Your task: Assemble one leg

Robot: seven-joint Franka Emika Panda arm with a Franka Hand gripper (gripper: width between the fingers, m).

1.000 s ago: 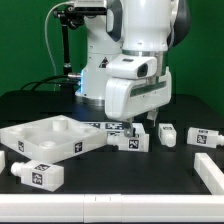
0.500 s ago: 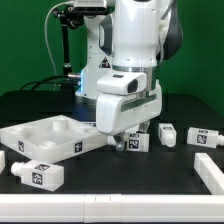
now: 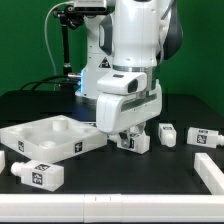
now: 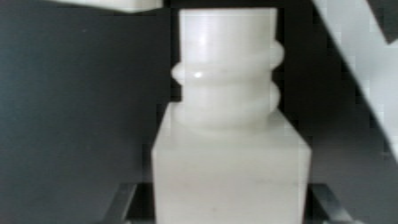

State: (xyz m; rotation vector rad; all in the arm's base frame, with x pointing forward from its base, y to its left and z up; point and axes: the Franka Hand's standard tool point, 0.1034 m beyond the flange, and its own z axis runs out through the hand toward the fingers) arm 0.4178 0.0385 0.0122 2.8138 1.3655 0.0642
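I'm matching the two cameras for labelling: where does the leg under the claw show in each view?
Exterior view: the leg lies near the centre, just below the claw, to the exterior view's right of the white panel.
Wrist view: the same leg fills the middle of the picture, seen close up.
Shared landmark: the black table, which is also the dark ground beside the leg in the wrist view.
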